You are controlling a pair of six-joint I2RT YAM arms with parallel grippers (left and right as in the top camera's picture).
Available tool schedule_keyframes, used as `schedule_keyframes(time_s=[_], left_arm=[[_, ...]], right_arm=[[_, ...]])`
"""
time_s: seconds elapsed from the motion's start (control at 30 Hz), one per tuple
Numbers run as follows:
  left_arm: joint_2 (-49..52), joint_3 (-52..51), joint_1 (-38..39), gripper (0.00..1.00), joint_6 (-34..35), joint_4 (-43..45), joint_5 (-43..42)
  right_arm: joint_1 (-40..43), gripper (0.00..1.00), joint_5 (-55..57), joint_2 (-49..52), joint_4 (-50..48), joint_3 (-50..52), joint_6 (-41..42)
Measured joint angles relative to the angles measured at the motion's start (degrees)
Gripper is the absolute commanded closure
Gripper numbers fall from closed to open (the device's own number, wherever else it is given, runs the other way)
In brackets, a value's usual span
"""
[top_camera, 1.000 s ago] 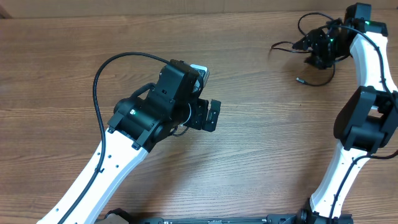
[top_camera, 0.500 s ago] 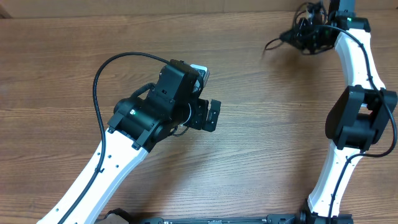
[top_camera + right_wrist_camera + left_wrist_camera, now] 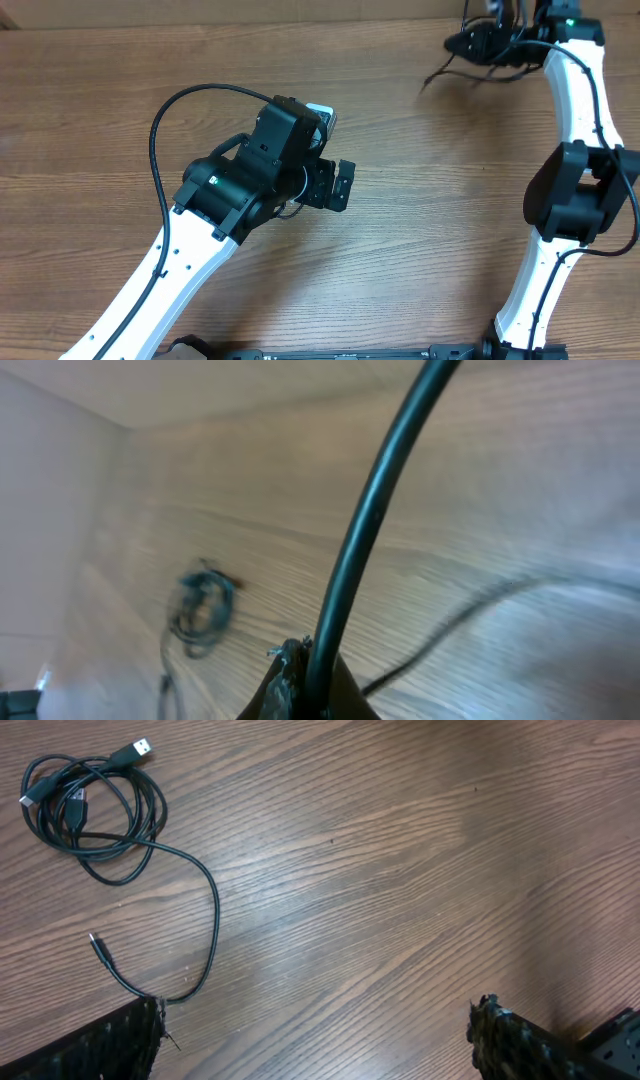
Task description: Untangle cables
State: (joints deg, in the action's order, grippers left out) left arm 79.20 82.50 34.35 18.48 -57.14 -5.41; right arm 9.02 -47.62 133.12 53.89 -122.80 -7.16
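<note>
A coiled bundle of thin black cables [image 3: 92, 808] lies on the wood in the left wrist view, at the upper left. One strand [image 3: 215, 915] trails out of it toward my near finger and ends in a small plug [image 3: 97, 942]. My left gripper [image 3: 315, 1042] is open and empty, with bare wood between its fingers [image 3: 105, 1045]. At the far right of the table my right gripper [image 3: 482, 42] is shut on another black cable [image 3: 375, 520]. It holds that cable above the surface, and loose strands [image 3: 442, 72] hang off it. A blurred bundle [image 3: 203, 610] shows far off in the right wrist view.
The left arm [image 3: 250, 175] covers the middle of the table [image 3: 420, 230], and its thicker black cable [image 3: 160, 120] loops to the left. The right arm [image 3: 575, 190] stands along the right side, reaching to the table's far edge.
My right gripper closed on the cable and carried it up and toward the far edge, off the table. The left arm has not moved.
</note>
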Motion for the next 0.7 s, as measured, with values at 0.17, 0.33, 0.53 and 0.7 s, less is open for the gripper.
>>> schedule_keyframes(time_s=[0.17, 0.33, 0.53, 0.7], left_arm=[[0.00, 0.00, 0.00, 0.00, 0.00, 0.09, 0.00], [0.00, 0.00, 0.00, 0.00, 0.00, 0.07, 0.00], [0.00, 0.00, 0.00, 0.01, 0.00, 0.07, 0.00], [0.00, 0.00, 0.00, 0.01, 0.00, 0.04, 0.00]], right_arm=[[0.42, 0.69, 3.10, 0.13, -4.83, 9.05, 1.57], [2.67, 0.53, 9.75, 0.22, -6.27, 11.08, 10.21], [7.98, 0.27, 14.91, 0.22, -1.90, 11.08, 19.67], [11.85, 0.02, 17.07, 0.22, 4.09, 11.08, 22.86]])
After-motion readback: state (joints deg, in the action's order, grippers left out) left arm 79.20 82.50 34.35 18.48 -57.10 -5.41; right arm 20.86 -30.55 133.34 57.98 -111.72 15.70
